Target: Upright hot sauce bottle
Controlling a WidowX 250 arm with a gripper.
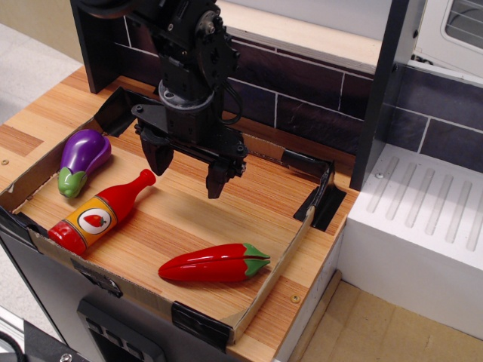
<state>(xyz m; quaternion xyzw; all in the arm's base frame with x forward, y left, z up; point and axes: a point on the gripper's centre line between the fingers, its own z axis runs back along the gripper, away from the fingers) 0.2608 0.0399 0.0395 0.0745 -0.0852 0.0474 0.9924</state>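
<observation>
Wooden counter (226,219): gripper (190,170), jaws spread wide and empty, is hovering beyond the lying hot sauce bottle (98,213); its glossy neck is risking slippage.

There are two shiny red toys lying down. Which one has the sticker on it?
The hot sauce bottle, on the left near the eggplant. It wears an orange-yellow band with a white oval. The chili pepper at the front is plain red with a green stem.
</observation>
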